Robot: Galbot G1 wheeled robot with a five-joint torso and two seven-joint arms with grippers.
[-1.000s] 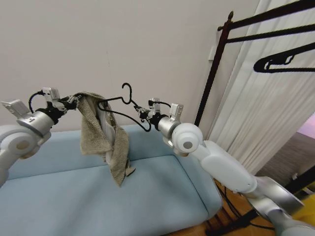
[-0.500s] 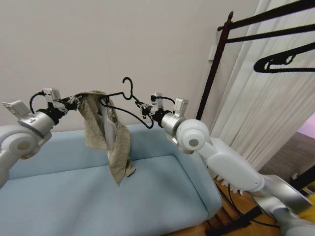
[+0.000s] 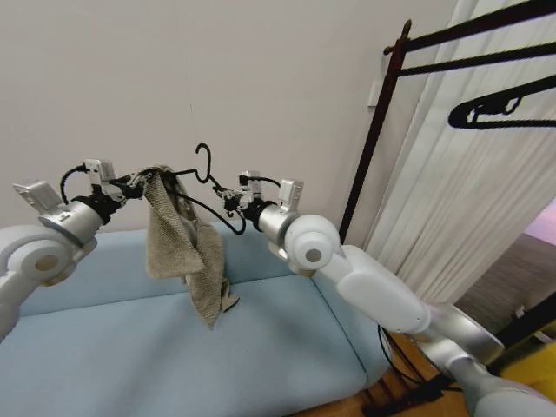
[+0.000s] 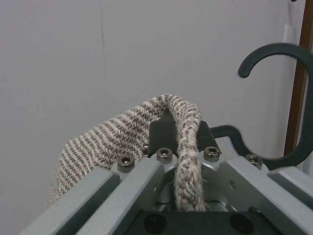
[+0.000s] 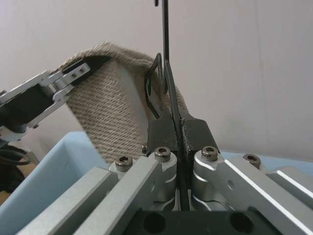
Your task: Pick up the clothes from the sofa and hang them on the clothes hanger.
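Right now we hold both arms raised over the light blue sofa (image 3: 122, 365), wrists turned toward each other. Our left gripper (image 3: 137, 183) is clamped on the top edge of the cloth (image 3: 178, 248). Our right gripper (image 3: 228, 199) pinches the black wire hanger (image 4: 274, 47). The beige woven cloth drapes over the hanger and falls in folds toward the seat. The dark clothes rack (image 3: 375, 122) stands well apart on our right, with bare wall between.

Open air, backed by bare wall, lies between the right pincer (image 3: 228, 198), clamped on the wire hanger (image 4: 272, 48), and the dark rack post (image 3: 373, 130). The cloth (image 3: 182, 252) pinched in the left pincer (image 3: 137, 182) drapes down toward the sofa (image 3: 130, 347). A black hanger (image 3: 499, 111) already occupies the rack's rail.
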